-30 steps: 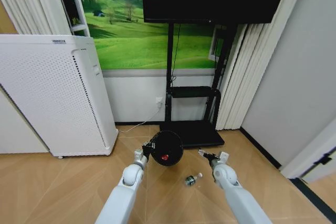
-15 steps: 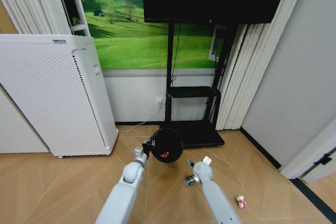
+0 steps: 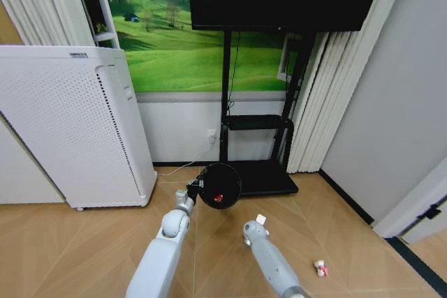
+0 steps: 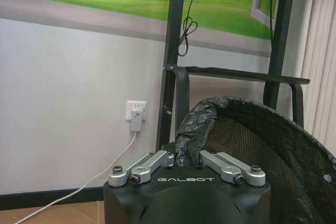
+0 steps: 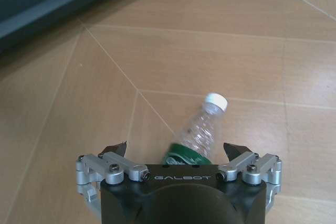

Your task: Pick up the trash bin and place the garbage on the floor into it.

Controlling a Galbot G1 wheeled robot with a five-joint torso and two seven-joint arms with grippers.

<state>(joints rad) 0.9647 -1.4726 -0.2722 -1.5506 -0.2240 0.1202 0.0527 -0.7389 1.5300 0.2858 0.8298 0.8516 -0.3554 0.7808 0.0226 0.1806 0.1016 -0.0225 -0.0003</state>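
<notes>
Wooden floor (image 5: 220, 45), right tool (image 5: 176, 148) spread over bottle (image 5: 199, 132), left tool (image 4: 186, 156) seemingly gripping trash bin (image 4: 262, 145)

Clear ribbed plastic bottle (image 5: 201, 129); glossy wood floor (image 5: 220, 51).

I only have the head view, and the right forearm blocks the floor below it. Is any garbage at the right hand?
Observer: Yes. In the right wrist view a clear bottle with a white cap lies on its side on the floor, just in front of the right hand.
Operator: Fingers open or shut?
Observer: Open, with one fingertip on each side of the bottle's green-labelled end.
Operator: How is the left hand gripping the trash bin?
Observer: The left wrist view shows the left hand shut on the trash bin at its rim, pinching the black liner.
</notes>
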